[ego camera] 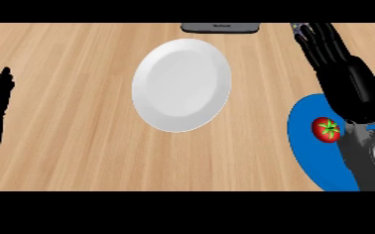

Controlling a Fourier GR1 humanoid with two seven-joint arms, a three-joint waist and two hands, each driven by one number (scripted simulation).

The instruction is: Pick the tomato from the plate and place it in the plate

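Wooden counter point(73, 144) — grey object point(219, 27) at far edge

A red tomato point(327, 129) with a green star-shaped stem on top sits on the blue plate point(311, 153) near the counter's right edge. A white plate point(181, 85), bare, lies flat toward the middle, closer to the far edge.

Two plates — one white point(181, 85), one blue point(307, 144) — one tomato point(327, 129), two hands point(330, 49) point(6, 87).

Matt wooden counter point(73, 144), glossy tomato point(327, 130)
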